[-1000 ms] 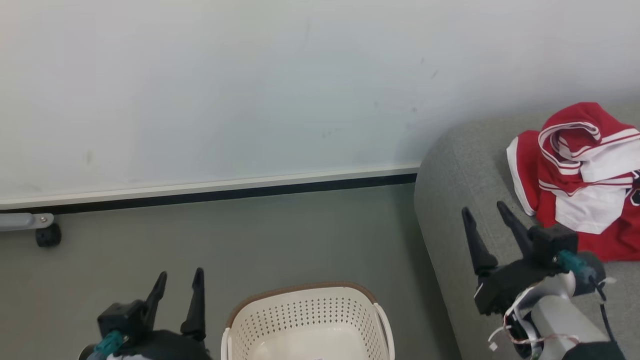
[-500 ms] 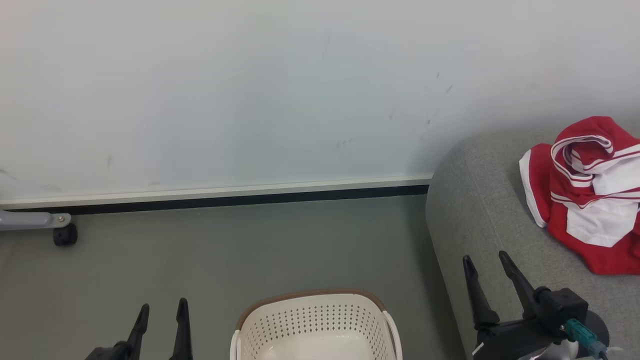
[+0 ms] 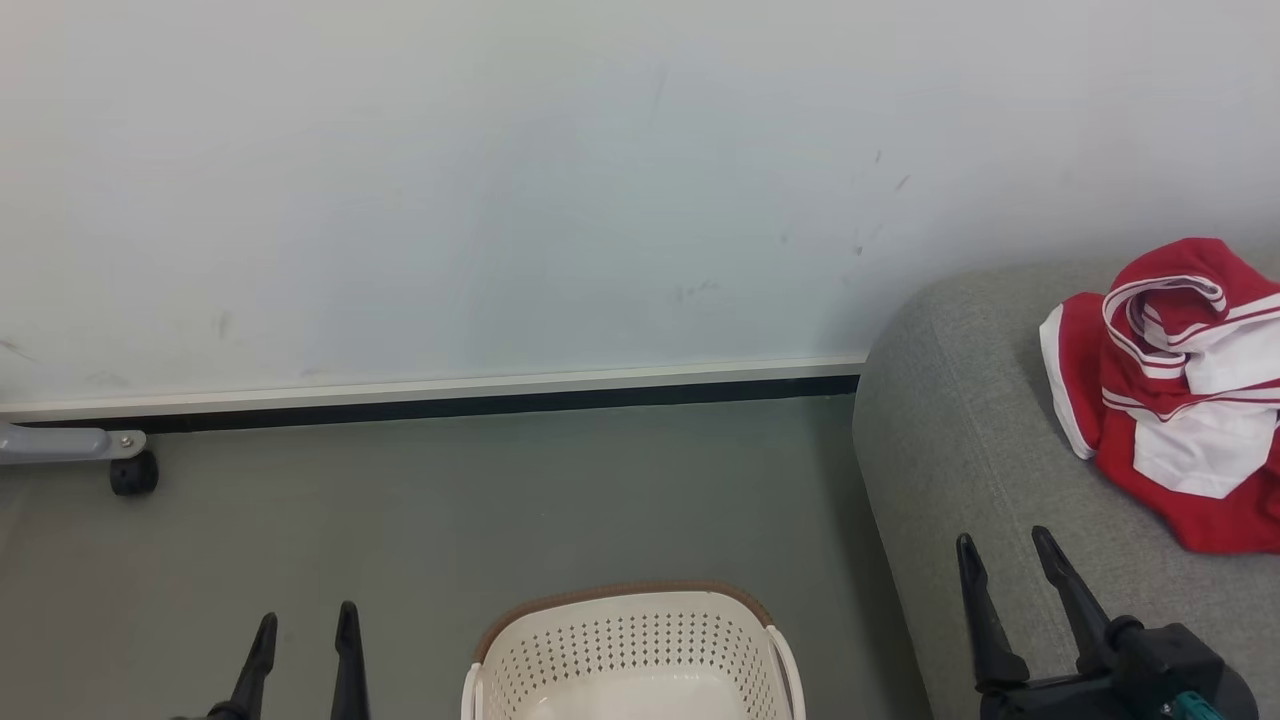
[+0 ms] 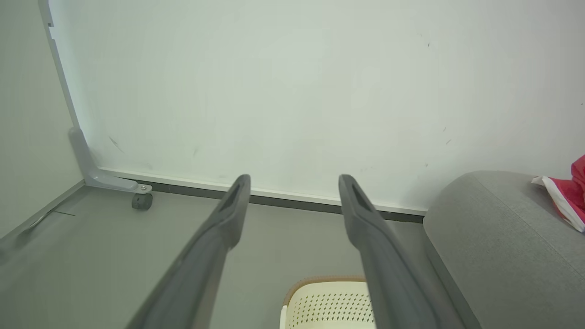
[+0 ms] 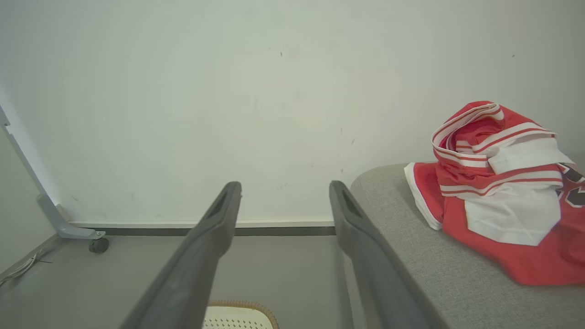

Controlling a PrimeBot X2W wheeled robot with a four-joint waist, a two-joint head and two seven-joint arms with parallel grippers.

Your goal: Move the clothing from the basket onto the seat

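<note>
Left end effector, lower left: long dark tapered fingers spread, released, empty. Right end effector, lower right: likewise released, over the rounded left edge of the grey woven seat.

Clothing: crumpled red fabric with white panels and striped trim, heaped on the seat at right. The right wrist view adds dark lettering.

Basket: perforated cream plastic, brown rim, bottom centre on open grey floor.
</note>
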